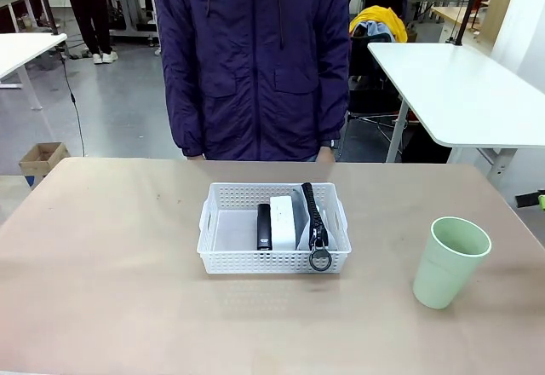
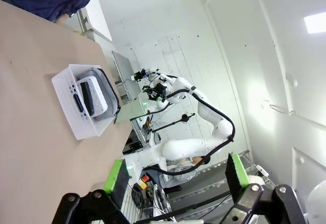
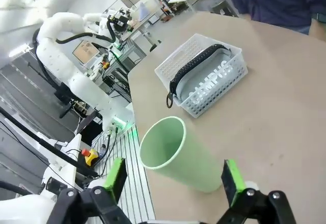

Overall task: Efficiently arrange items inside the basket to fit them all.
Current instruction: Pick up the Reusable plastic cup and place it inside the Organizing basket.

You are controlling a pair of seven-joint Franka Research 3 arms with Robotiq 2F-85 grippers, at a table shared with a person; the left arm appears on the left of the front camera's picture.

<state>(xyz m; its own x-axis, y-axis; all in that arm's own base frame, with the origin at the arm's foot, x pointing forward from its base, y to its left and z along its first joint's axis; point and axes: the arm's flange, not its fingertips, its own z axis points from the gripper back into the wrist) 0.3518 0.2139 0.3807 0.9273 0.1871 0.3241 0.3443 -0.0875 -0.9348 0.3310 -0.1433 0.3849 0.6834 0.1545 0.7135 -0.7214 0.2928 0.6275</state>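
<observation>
The white lattice basket (image 1: 255,262) sits mid-table in front of the person. Inside it, from left to right, are a black stapler (image 1: 264,226), a small white box (image 1: 283,220) and a grey pouch (image 1: 305,222) set on edge, its ring pull (image 1: 320,261) hanging over the front wall. A pale green cup (image 1: 449,262) stands upright on the table, to the right of the basket. In the right wrist view my right gripper (image 3: 174,177) is open, with the cup (image 3: 178,155) close ahead between its fingers. My left gripper (image 2: 175,179) is open with nothing in it, far from the basket (image 2: 69,107).
A person in a dark purple jacket (image 1: 255,60) stands at the table's far edge, directly behind the basket. Bare tabletop (image 1: 102,256) surrounds the basket on the left and front. Other white tables (image 1: 460,85) stand beyond.
</observation>
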